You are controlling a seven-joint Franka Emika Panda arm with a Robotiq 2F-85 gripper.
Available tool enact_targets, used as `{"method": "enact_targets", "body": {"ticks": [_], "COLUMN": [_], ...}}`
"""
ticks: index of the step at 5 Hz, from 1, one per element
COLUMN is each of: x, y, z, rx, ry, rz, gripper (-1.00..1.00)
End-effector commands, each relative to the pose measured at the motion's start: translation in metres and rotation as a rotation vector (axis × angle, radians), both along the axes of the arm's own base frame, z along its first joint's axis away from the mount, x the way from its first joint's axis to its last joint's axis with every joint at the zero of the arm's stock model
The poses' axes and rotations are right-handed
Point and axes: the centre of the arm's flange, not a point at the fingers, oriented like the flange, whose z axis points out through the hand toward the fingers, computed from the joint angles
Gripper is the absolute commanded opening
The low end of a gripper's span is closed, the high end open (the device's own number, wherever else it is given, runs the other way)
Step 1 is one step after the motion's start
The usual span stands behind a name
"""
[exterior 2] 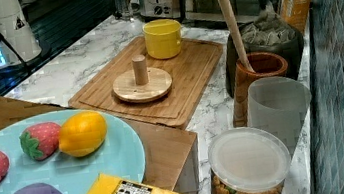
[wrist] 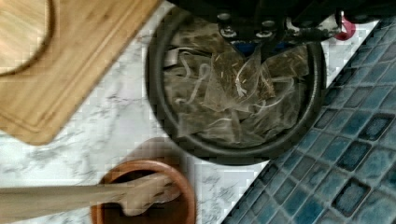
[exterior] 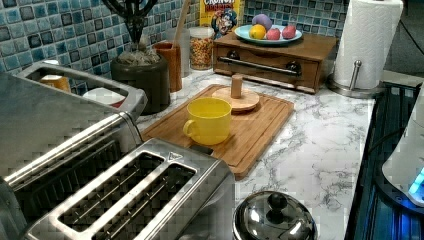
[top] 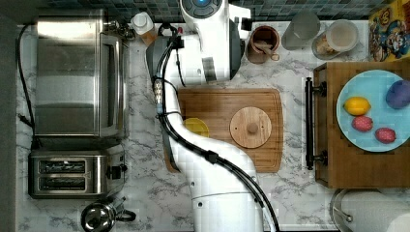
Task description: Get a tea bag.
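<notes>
Hanging just under the wrist camera, the gripper (wrist: 257,49) is pinching a pyramid tea bag (wrist: 233,79) directly above the black canister (wrist: 156,105). It is sitting over the heap, seemingly so one bag can come free.

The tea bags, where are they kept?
The tea bags fill a dark round container by the blue tiled wall, in the right view just behind the brown wooden cup and right of the cutting board.
</notes>
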Motion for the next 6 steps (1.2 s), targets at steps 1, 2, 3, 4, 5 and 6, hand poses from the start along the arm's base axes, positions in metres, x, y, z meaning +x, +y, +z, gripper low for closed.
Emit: {"method": "enact_targets", "body": {"ticks": [1,2,3,4,5,6], "x": [-0.047,-0.069,-0.097,-0.117,-0.131,-0.131], "y": [-0.009,-0.007,-0.009,-0.007,0.004,0.000], "z": [0.128,0.088,0.054,0.043,0.047,0.051], "rx": [0.000,0.010,0.069,0.112,0.059,0.044], "ry": [-0.132,-0.044,0.074,0.159,0.188,0.237], "rz": [0.015,0.021,0.066,0.117,0.126,0.135], "gripper": [-1.00,-1.00,-1.00,-1.00,-1.00,-1.00]}}
